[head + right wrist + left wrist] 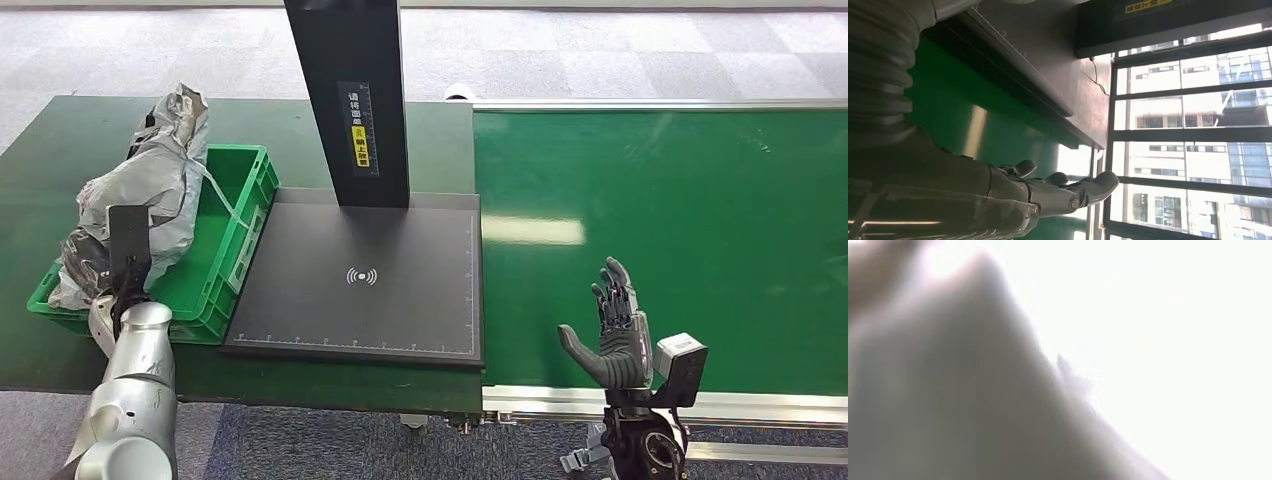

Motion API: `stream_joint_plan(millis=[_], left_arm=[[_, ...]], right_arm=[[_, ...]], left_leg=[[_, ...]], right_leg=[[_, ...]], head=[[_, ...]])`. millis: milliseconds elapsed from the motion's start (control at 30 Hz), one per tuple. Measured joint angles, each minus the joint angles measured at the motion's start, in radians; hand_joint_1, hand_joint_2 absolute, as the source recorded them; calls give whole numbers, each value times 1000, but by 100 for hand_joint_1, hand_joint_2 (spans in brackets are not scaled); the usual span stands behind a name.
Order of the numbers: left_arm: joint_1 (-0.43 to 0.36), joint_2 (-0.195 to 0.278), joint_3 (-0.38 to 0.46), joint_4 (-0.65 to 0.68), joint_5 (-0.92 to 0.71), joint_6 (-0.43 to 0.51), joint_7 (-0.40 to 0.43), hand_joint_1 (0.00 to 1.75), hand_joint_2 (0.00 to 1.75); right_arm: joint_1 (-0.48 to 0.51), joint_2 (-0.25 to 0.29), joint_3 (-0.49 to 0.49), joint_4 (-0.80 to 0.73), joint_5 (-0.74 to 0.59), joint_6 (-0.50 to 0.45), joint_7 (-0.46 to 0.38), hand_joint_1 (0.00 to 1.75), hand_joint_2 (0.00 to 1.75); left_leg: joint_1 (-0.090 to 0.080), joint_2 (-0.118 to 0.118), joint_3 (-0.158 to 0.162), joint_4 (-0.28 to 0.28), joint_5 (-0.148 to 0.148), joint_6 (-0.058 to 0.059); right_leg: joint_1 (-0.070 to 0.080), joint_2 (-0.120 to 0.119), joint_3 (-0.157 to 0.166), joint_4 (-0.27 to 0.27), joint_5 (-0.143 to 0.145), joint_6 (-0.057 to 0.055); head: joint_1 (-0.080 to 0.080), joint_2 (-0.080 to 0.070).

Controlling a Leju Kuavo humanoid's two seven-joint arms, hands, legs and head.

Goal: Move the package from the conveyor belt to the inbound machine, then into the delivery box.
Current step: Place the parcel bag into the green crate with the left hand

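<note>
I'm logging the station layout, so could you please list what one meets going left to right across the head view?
Grey package in the green delivery box → black inbound machine → green conveyor belt with the right hand over its near edge.

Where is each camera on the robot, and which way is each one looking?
Head view: high on the body, looking down at the green crate, grey package, scanner plate and belt; left arm and right hand show.
Left wrist view: pressed against something pale, too blurred to tell.
Right wrist view: behind the right hand, looking across the belt toward windows.
Head and right wrist views share the right hand, belt and scanner plate.
</note>
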Motion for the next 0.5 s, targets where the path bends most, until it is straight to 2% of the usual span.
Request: stream_joint_plan(millis=[33, 100, 167, 333, 500], left_arm=[[2, 2, -17, 4, 27, -5, 0, 107, 175], [8, 7, -51, 9, 71, -9, -4, 35, 175], [16, 11, -85, 11, 102, -7, -10, 0, 175], [32, 15, -160, 8, 180, 60, -59, 0, 175], [51, -8, -152, -71, 275, 101, -245, 0, 175]], right_arm=[[0, 0, 0, 0, 1, 1, 1, 0, 175], [0, 0, 0, 0, 3, 3, 3, 0, 175], [0, 0, 0, 0, 4, 3, 3, 0, 175], [-1, 0, 0, 0, 4, 3, 2, 0, 175], [-3, 0, 0, 5, 2, 3, -8, 0, 175]], left_leg=[[0, 0, 0, 0, 0, 0], [0, 0, 0, 0, 0, 0], [0, -1, 0, 0, 0, 0], [0, -1, -1, 0, 0, 0], [0, -1, 0, 0, 0, 0]], right_leg=[[0, 0, 0, 0, 0, 0], [0, 0, 0, 0, 0, 0], [0, 0, 0, 0, 0, 0], [0, 0, 0, 0, 0, 0], [0, 0, 0, 0, 0, 0]], head=[[0, 0], [0, 0], [0, 0], [0, 0], [0, 0]])
